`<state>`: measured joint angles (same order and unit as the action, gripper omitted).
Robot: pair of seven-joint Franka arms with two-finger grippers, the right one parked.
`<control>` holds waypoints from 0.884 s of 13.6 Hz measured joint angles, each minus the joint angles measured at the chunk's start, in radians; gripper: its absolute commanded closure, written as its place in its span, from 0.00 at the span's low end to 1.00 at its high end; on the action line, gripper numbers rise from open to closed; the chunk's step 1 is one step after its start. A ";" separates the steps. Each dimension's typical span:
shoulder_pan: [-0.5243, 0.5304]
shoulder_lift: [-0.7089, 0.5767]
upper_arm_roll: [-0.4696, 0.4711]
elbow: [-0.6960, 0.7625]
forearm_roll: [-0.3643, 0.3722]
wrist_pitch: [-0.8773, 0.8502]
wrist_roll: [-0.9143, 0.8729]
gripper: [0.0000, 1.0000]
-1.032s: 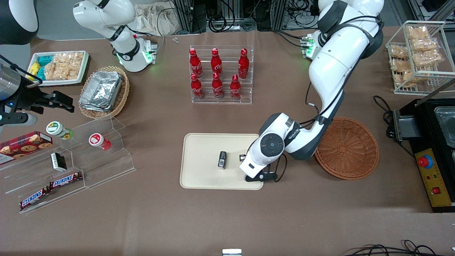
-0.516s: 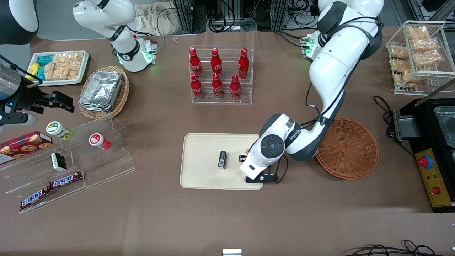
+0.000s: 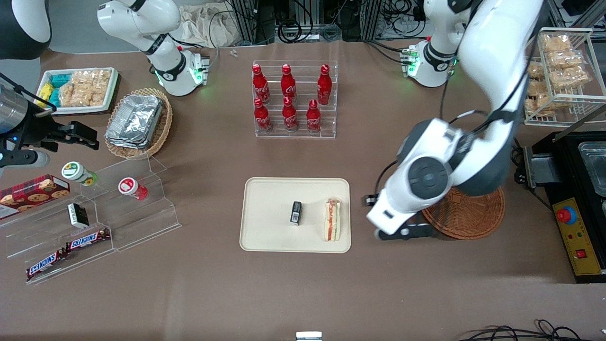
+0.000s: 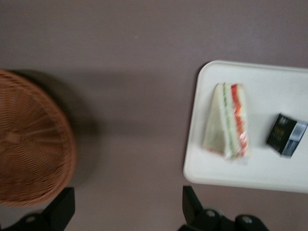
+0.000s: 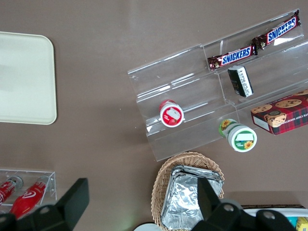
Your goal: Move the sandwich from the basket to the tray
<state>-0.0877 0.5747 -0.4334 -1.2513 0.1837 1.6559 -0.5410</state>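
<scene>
Brown tabletop (image 3: pixel 416 293) under splayed gripper (image 4: pixel 127 211)

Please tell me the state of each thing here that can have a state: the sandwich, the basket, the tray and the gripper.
sandwich: lying on the tray, near its edge toward the basket, not held.
basket: upright, no sandwich in it, partly under the arm.
tray: holds the sandwich and a small black packet.
gripper: open, holding nothing, above bare table between tray and basket.
</scene>
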 measured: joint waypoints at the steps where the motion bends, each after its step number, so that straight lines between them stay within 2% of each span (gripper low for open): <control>1: 0.048 -0.073 0.000 -0.058 -0.025 -0.012 0.051 0.01; 5: 0.231 -0.348 0.002 -0.296 -0.116 -0.016 0.277 0.00; 7: 0.320 -0.436 0.006 -0.361 -0.146 -0.018 0.401 0.00; 12: 0.391 -0.467 0.013 -0.383 -0.149 -0.028 0.466 0.00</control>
